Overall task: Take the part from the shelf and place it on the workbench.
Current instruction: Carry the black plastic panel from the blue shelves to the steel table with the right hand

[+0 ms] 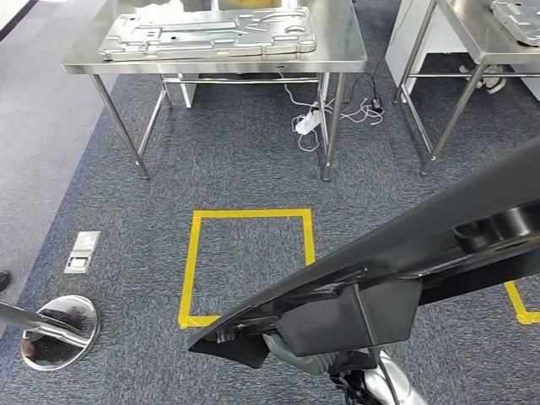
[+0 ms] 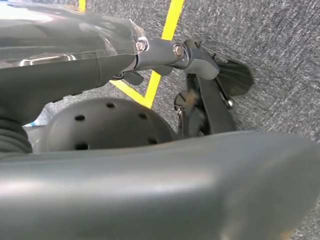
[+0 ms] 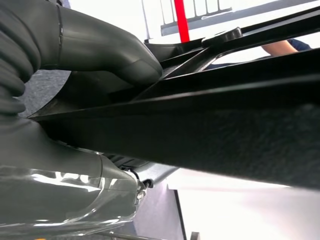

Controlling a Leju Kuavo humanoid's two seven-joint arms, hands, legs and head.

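A long black part (image 1: 382,261) runs slantwise across the lower right of the head view, its left tip low over the carpet. My left hand (image 1: 299,354) sits under the part's boxy middle section and holds it from beneath. In the left wrist view, a grey finger of my left hand (image 2: 75,65) stretches over the carpet toward dark fittings (image 2: 203,100). In the right wrist view, my right hand (image 3: 56,185) grips the black part (image 3: 211,120), with the thumb (image 3: 94,47) on one side and the fingers on the other. The steel workbench (image 1: 343,51) stands ahead.
A silver stamped panel (image 1: 210,34) lies on the workbench. A second steel table (image 1: 477,34) stands at the right. A yellow tape square (image 1: 248,215) marks the carpet before me. Cables and a power strip (image 1: 309,122) lie under the bench. A round chrome stand base (image 1: 61,333) sits lower left.
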